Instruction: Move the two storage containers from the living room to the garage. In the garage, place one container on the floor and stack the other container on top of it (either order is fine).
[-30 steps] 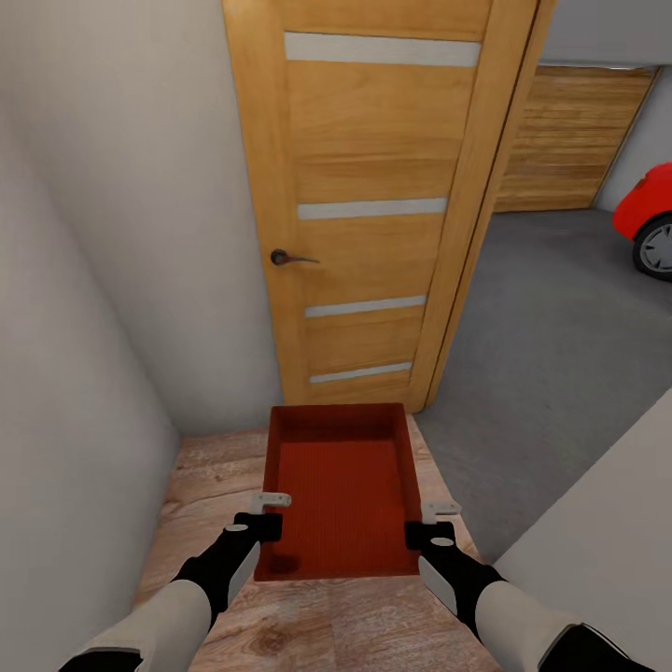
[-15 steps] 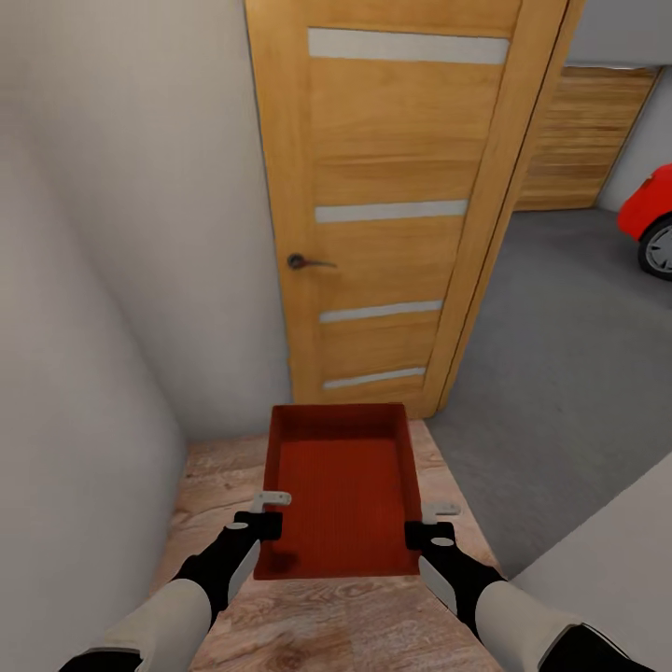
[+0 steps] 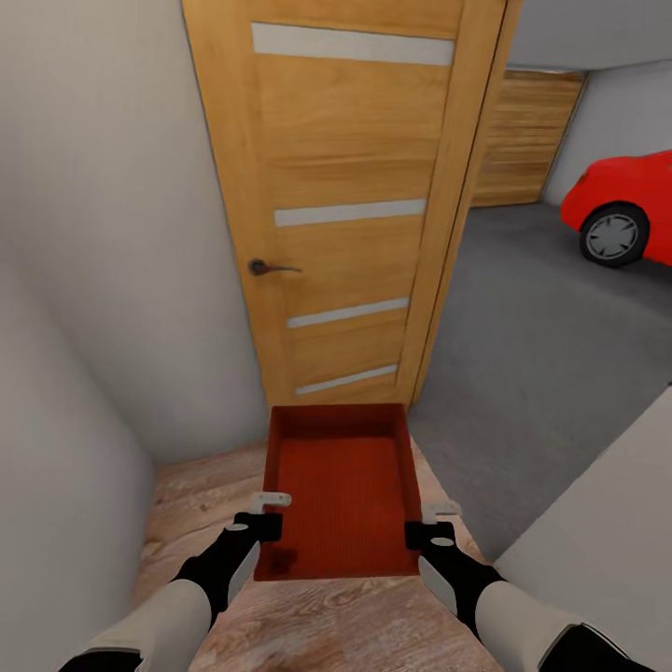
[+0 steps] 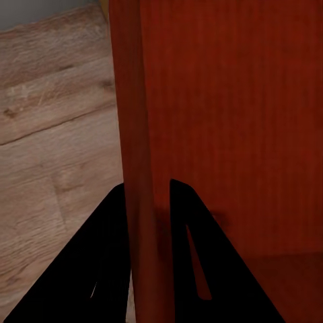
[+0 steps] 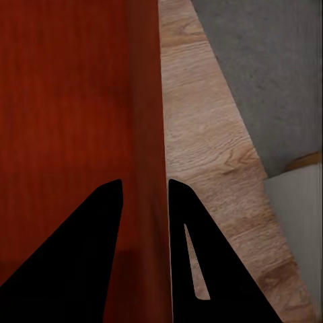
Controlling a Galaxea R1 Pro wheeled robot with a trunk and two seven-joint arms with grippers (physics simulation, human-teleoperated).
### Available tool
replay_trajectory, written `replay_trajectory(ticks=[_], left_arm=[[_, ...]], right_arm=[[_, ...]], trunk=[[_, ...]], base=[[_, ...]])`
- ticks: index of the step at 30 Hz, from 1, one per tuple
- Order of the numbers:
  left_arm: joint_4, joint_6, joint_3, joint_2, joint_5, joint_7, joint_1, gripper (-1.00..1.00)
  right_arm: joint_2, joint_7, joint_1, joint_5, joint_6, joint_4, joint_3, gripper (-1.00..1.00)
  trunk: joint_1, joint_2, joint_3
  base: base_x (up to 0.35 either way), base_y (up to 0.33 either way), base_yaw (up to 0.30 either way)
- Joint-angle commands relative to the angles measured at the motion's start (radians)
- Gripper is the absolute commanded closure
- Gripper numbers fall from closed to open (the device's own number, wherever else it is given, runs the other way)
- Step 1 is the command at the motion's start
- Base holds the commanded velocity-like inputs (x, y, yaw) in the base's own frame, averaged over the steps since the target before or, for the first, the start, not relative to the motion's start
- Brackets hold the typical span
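Nearest us, both arms are out front with one container (image 3: 341, 490) carried level between them. The left gripper (image 3: 264, 516) has its fingers (image 4: 185, 252) clamped across the container's left wall, one inside and one outside. The right gripper (image 3: 432, 523) does the same on the right wall, fingers (image 5: 188, 249) pinching that thin red side. The box is empty, ribbed bottom showing, and hangs over the wood floor (image 3: 196, 504) of a narrow passage, white walls close on both sides.

Just beyond its far rim stands the door (image 3: 345, 205), swung open. To its right the opening gives onto the concrete floor (image 3: 551, 327) of the garage, with a red car (image 3: 621, 205) parked off to the right, short of the far wall.

So where are we? One container is in hand and at the threshold, not yet over concrete. Left to do, by my reckoning: carry it through, set it down in there, then bring the second container and stack it.
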Motion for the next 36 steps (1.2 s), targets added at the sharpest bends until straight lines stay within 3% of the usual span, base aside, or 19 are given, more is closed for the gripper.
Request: replay_trajectory(ticks=[1, 31, 36], left_arm=[[0.004, 0.005, -0.026, -0.005, 0.007, 0.008, 0.001, 1.00], [0.006, 0.007, -0.026, -0.005, 0.007, 0.009, 0.001, 1.00], [0.006, 0.016, -0.026, -0.005, 0.007, 0.006, 0.001, 1.00]], right_arm=[[0.001, -0.010, -0.002, 0.011, -0.003, -0.001, -0.008, 1.00], [0.001, -0.010, -0.002, 0.011, -0.003, -0.001, -0.007, 1.00], [0.001, -0.010, -0.002, 0.011, -0.003, -0.001, -0.007, 1.00]], trunk=[[0.000, -0.001, -0.001], [0.000, -0.001, -0.001], [0.000, -0.001, -0.001]], base=[[0.001, 0.001, -0.284], [0.000, 0.000, -0.283], [0.111, 0.232, -0.037]])
